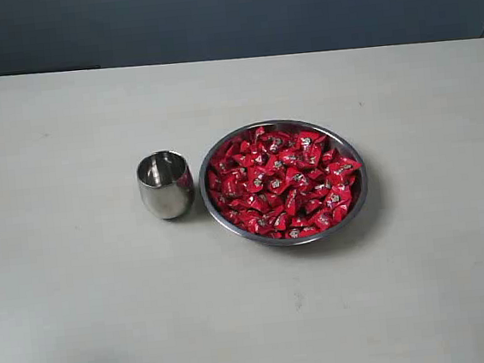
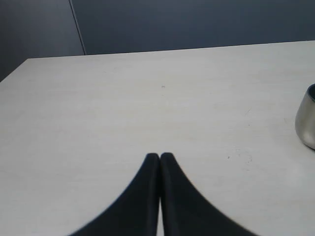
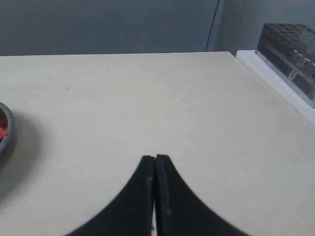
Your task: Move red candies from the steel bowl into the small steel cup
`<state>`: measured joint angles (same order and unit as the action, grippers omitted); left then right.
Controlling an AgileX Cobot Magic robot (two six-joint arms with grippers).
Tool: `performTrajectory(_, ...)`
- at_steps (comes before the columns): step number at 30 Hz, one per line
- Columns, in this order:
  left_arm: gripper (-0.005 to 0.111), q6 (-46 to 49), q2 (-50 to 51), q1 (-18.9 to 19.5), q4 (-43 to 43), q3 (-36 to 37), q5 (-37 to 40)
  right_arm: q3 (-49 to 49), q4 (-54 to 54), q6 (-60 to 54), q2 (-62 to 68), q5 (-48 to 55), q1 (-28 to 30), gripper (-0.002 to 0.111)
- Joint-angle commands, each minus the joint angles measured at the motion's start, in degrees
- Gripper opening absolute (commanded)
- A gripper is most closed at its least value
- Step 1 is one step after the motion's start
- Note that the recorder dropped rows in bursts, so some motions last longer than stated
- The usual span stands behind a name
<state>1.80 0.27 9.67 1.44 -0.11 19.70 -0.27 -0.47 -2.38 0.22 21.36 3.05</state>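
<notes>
Left end effector (image 2: 159,158) and right end effector (image 3: 155,160) both closed (fingertips touching), empty.

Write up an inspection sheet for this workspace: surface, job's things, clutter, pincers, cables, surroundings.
Surface: pale table, a few faint specks.
Job's things: steel bowl heaped with red candies; small steel cup upright close beside it, no candy seen inside.
Clutter: nothing seen.
Pincers: left pincer shut, empty; right pincer shut, empty; neither is at the bowl or cup.
Cables: nothing seen.
Surroundings: dark wall; clear box on a white ledge past the table edge.
</notes>
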Motion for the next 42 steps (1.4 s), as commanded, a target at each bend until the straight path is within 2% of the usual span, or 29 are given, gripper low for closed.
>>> performTrajectory(1, 0.000, -0.11, -0.27, 0.09, 0.11, 0.11, -0.55, 0.27, -0.30, -0.11, -0.22, -0.73, 0.30, 0.000)
performTrajectory(7, 0.000, -0.11, -0.27, 0.09, 0.11, 0.11, -0.55, 0.27, 1.20, -0.11, -0.22, -1.58, 0.30, 0.000)
performTrajectory(10, 0.000, -0.11, -0.27, 0.09, 0.11, 0.11, -0.55, 0.27, 5.56, -0.11, -0.22, -4.36, 0.30, 0.000)
performTrajectory(15, 0.000, -0.11, -0.27, 0.09, 0.11, 0.11, -0.55, 0.27, 19.55, -0.11, -0.22, -10.79, 0.30, 0.000)
performTrajectory(22, 0.000, -0.11, -0.27, 0.09, 0.11, 0.11, -0.55, 0.27, 20.28, -0.11, -0.22, -13.05, 0.30, 0.000)
performTrajectory(30, 0.000, -0.11, -0.27, 0.09, 0.11, 0.11, -0.55, 0.27, 29.35, 0.82, -0.22, -25.42, 0.30, 0.000)
performTrajectory(38, 0.000, -0.11, -0.27, 0.09, 0.11, 0.11, -0.55, 0.27, 31.54, 1.08, -0.22, -34.42, 0.30, 0.000)
performTrajectory(42, 0.000, -0.11, -0.27, 0.09, 0.11, 0.11, -0.55, 0.27, 34.63, 7.46, -0.22, -37.10, 0.30, 0.000)
